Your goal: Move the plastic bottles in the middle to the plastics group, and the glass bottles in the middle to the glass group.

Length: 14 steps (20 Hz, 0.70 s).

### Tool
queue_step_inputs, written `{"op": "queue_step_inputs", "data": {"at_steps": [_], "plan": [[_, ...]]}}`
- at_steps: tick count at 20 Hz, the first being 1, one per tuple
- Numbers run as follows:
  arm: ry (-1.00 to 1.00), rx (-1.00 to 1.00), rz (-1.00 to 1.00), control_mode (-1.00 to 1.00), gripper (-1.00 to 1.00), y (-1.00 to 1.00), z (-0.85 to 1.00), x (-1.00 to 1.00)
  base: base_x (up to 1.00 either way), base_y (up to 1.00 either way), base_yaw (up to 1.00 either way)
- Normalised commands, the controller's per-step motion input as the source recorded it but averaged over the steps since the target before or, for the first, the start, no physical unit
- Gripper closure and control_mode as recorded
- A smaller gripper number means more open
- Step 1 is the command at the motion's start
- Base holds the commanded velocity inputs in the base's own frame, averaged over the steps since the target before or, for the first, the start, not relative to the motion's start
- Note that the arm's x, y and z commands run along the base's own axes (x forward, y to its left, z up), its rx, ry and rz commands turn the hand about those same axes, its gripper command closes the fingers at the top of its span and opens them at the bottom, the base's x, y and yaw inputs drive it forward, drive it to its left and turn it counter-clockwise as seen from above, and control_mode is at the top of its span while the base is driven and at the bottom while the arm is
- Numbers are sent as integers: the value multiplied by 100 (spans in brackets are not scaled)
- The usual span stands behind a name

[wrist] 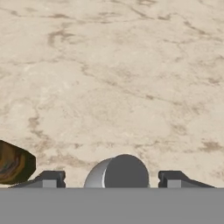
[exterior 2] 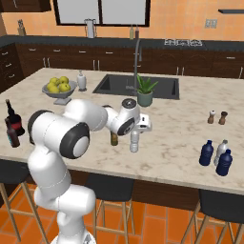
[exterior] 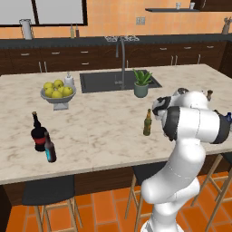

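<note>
gripper [wrist: 112,179] spread astride pale bottle [exterior 2: 135,141] cap (no pad contact seen) | olive bottle [exterior: 147,123] just beside

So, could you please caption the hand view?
Open gripper straddling a grey-capped bottle on the marble counter.

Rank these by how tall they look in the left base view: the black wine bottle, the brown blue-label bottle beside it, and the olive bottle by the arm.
1. black wine bottle
2. brown blue-label bottle
3. olive bottle
The last two look close, and the brown one stands nearer the camera, so their order is unsure.
</note>
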Motion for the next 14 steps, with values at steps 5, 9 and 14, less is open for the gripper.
{"op": "queue_step_inputs", "data": {"at_steps": [5, 9, 14], "plan": [[0, 0, 0, -100, 100, -25, -27, -17, 0, 0, 0], [0, 1, -9, -100, 100, -31, 36, -46, 0, 0, 0], [0, -1, -19, -100, 100, -46, 45, -52, 0, 0, 0]]}}
